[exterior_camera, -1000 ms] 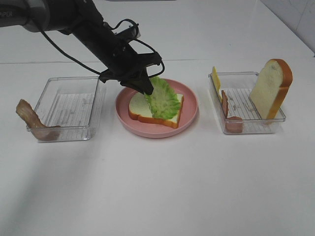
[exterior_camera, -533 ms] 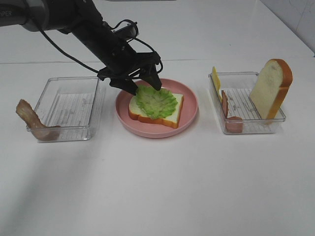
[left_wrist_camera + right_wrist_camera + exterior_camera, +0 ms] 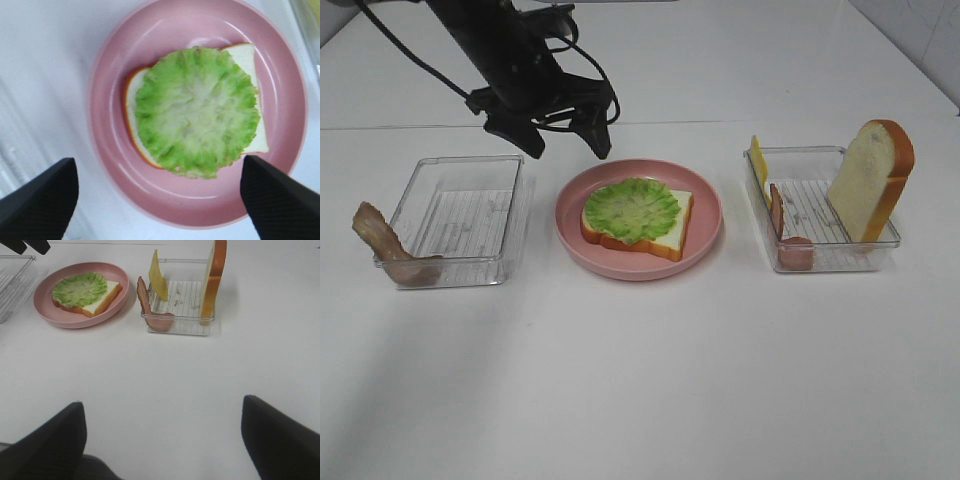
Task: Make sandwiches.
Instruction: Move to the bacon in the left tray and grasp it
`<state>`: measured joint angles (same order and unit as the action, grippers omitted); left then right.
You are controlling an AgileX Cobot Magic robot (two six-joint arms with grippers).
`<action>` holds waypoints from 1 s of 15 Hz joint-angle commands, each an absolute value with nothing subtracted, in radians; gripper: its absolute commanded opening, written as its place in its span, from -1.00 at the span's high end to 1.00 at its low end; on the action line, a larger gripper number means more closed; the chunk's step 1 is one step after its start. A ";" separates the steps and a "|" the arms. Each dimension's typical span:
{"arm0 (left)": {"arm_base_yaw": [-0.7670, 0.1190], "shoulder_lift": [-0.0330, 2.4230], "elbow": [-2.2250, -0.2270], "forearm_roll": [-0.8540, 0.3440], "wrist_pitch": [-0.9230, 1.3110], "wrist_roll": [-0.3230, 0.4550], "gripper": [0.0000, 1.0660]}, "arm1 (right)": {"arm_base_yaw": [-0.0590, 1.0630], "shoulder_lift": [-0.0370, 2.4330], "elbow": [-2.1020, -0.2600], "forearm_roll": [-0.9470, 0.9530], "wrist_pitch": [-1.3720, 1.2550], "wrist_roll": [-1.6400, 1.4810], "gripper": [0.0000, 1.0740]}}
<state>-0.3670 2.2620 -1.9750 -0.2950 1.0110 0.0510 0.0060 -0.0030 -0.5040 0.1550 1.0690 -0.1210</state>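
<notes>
Two sets of jaws, both spread wide and holding nothing. Left jaws hang above the pink plate [image 3: 712, 232]. Under them the lettuce leaf [image 3: 636, 208] lies flat on the first bread slice [image 3: 674, 234]. Right jaws hover over bare tabletop [image 3: 640, 380], with plate and trays well ahead of them.

Progress, as judged: two sandwich layers laid; bacon, cheese and top slice left.

Toward the right-arm side of the left jaws, a clear tray [image 3: 825, 266] holds a cheese slice [image 3: 758, 160], a bacon strip [image 3: 777, 210] and the second bread slice [image 3: 873, 180] on edge. On the opposite side, another clear tray [image 3: 460, 160] has a second bacon strip [image 3: 380, 240] draped over its outer corner.

Nothing blocks the plate; tray walls may hamper picks.
</notes>
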 commanded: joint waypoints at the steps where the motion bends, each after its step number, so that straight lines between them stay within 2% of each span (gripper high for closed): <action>1: -0.368 2.178 -1.982 -0.170 1.108 -0.029 -0.39 | 0.002 -0.017 -0.503 0.160 1.061 -0.119 -0.49; 7: -0.368 2.070 -1.982 0.033 1.287 -0.091 -0.39 | 0.002 -0.017 -0.503 0.160 1.061 -0.119 -0.49; 11: -0.368 1.983 -1.962 0.063 1.286 -0.146 -0.39 | 0.002 -0.017 -0.503 0.160 1.061 -0.119 -0.49; 13: -0.367 1.912 -1.889 0.084 1.286 -0.162 -0.39 | 0.002 -0.017 -0.503 0.160 1.061 -0.119 -0.49; 15: -0.314 1.818 -1.738 0.101 1.261 -0.207 -0.39 | 0.002 -0.017 -0.503 0.160 1.061 -0.119 -0.49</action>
<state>-0.3190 1.8280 -1.7470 0.0900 1.2110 -0.1950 0.0060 -0.0030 -0.5040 0.1550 1.0690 -0.1210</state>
